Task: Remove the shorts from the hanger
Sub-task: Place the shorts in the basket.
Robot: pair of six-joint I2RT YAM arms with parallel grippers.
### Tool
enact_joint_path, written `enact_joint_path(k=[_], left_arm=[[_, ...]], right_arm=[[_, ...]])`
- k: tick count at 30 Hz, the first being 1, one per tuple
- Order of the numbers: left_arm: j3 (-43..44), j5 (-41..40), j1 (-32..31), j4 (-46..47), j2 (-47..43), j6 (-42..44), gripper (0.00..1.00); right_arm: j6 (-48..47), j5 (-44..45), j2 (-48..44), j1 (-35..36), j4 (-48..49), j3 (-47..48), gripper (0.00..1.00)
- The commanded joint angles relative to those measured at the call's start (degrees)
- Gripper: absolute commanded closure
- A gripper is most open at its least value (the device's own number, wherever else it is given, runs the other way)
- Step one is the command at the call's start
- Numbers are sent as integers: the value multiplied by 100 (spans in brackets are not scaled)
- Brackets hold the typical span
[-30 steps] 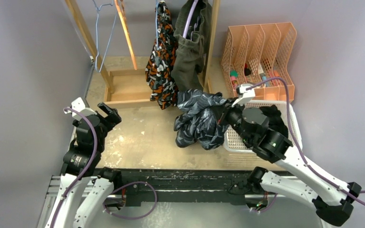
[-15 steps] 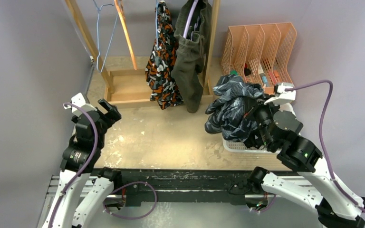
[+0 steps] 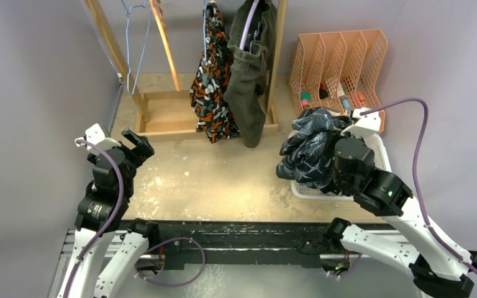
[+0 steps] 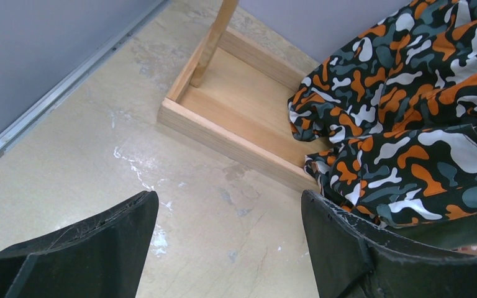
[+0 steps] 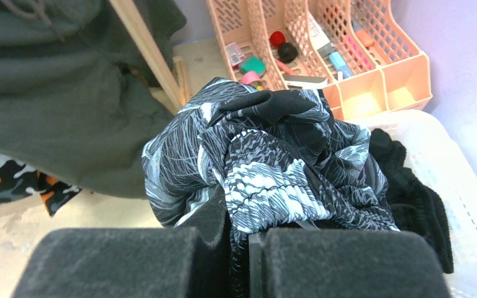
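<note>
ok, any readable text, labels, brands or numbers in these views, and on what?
No text can be read in any view.
Small items in the orange organizer: any print on them is too small and blurred to read.
Navy shorts and camo shorts: pattern only, no lettering visible.

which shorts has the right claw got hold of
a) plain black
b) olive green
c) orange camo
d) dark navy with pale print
d: the right claw is shut on the navy printed shorts, bunched up over the white basket, while the camo pair and the olive pair hang at the back and the black pair lies in the basket.
</note>
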Motion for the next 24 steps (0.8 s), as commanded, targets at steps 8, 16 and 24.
enact_joint_path(k=[8,16,24], left_arm=[[-87,-211,29,242,-148,230,15],[-427,-182,29,239,-348,312,15],[-776,-131,29,353,-621,208,15]], right_arm=[[-917,-1984,614,-2761,987,188,100],[-709,-1789,627,-3680,630,598,100],[-657,-1441,157,-3684,275,406,100]])
